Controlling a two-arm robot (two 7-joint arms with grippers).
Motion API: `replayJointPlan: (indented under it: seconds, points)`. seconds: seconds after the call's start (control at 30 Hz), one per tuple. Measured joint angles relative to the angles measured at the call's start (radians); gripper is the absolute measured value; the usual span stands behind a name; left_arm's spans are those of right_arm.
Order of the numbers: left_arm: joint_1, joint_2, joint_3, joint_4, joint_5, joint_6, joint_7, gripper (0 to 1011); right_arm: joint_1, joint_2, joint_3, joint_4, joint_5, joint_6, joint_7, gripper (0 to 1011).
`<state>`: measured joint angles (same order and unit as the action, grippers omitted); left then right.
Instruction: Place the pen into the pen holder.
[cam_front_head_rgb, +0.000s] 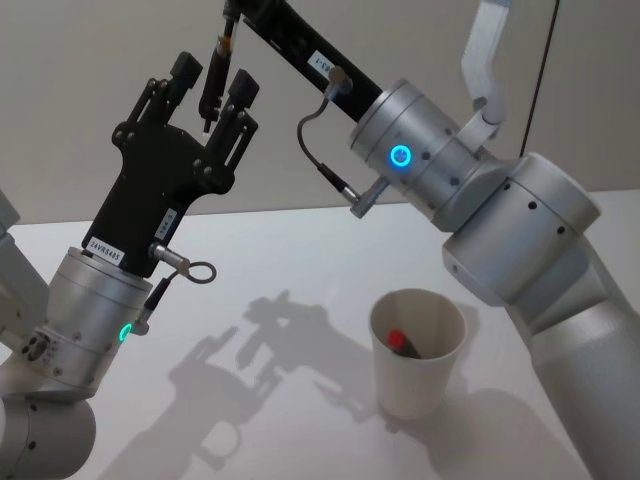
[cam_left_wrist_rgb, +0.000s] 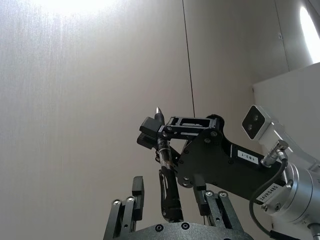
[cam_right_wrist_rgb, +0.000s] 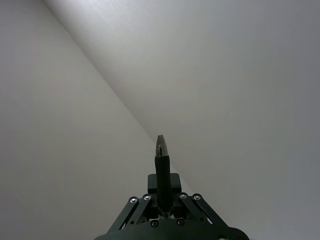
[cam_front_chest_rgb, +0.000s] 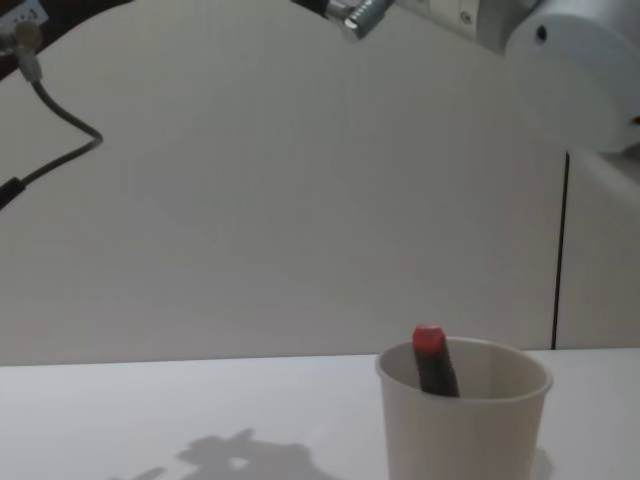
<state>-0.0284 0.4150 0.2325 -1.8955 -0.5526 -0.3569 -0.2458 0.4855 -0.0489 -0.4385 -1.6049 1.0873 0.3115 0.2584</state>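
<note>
A black pen (cam_front_head_rgb: 213, 88) hangs upright high above the table, gripped at its upper end by my right gripper (cam_front_head_rgb: 227, 16), which is shut on it. My left gripper (cam_front_head_rgb: 214, 76) is raised with its fingers open on either side of the pen's lower part, without touching it. In the left wrist view the pen (cam_left_wrist_rgb: 167, 180) runs from the right gripper (cam_left_wrist_rgb: 158, 137) down between the left fingers (cam_left_wrist_rgb: 137, 189). The right wrist view shows the pen's tip (cam_right_wrist_rgb: 162, 150) poking out past the right gripper (cam_right_wrist_rgb: 162, 186). The pen holder (cam_front_head_rgb: 418, 350), a white paper cup (cam_front_chest_rgb: 465, 420), stands on the table below and to the right.
Another black pen with a red end (cam_front_head_rgb: 400, 342) leans inside the cup (cam_front_chest_rgb: 432, 362). The white table (cam_front_head_rgb: 300, 260) spreads around the cup, with a plain wall behind. The right arm's thick grey links (cam_front_head_rgb: 520, 230) reach over the cup.
</note>
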Motion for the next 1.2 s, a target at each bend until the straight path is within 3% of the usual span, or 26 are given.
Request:
replayJointPlan:
  seconds: [0.3, 0.5, 0.83, 1.2]
  points:
    - [0.000, 0.000, 0.000, 0.000, 0.000, 0.000, 0.000, 875, 0.006, 0.004, 0.005, -0.009, -0.023, -0.057, 0.000, 132]
    - [0.000, 0.000, 0.000, 0.000, 0.000, 0.000, 0.000, 998, 0.008, 0.020, 0.023, -0.035, -0.034, -0.111, -0.008, 132]
    - [-0.004, 0.006, -0.011, 0.001, 0.006, -0.009, 0.008, 1001, -0.032, 0.090, 0.063, -0.120, -0.048, -0.167, -0.052, 132]
    - [-0.063, 0.054, -0.076, 0.012, 0.051, -0.012, 0.048, 1001, -0.099, 0.179, 0.078, -0.216, -0.098, -0.149, -0.091, 132]
